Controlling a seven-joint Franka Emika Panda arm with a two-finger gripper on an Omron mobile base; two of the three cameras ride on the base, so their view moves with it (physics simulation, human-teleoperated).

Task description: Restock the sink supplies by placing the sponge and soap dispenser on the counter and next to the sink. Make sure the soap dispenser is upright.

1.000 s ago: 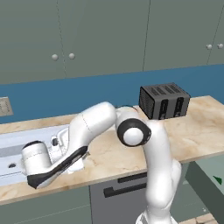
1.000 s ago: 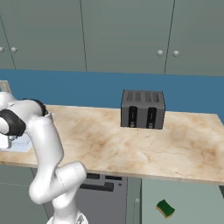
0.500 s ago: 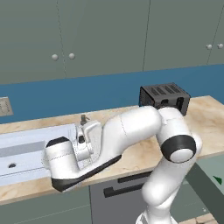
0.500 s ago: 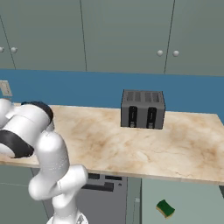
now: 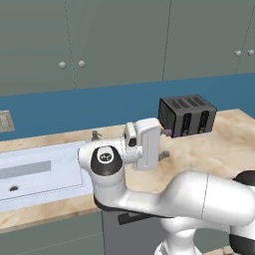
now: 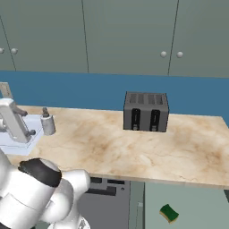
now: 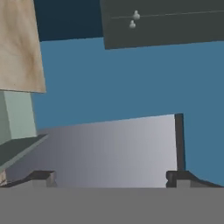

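Green-topped yellow sponge (image 6: pixel 169 213) lies in the open drawer, near right — soft, light, best pinched across its flat sides — while the gripper (image 7: pixel 111 177) gapes wide, holding nothing

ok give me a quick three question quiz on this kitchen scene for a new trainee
1. True or false: the soap dispenser stands upright on the counter beside the sink.
2. Multiple choice: where is the sponge? A) on the counter near the toaster B) inside the sink C) low down, below counter level, in the right base view
3. Fill in: the gripper's fingertips stand apart in the hand view, so the gripper is ____.

Key: 1 true; 2 C; 3 open
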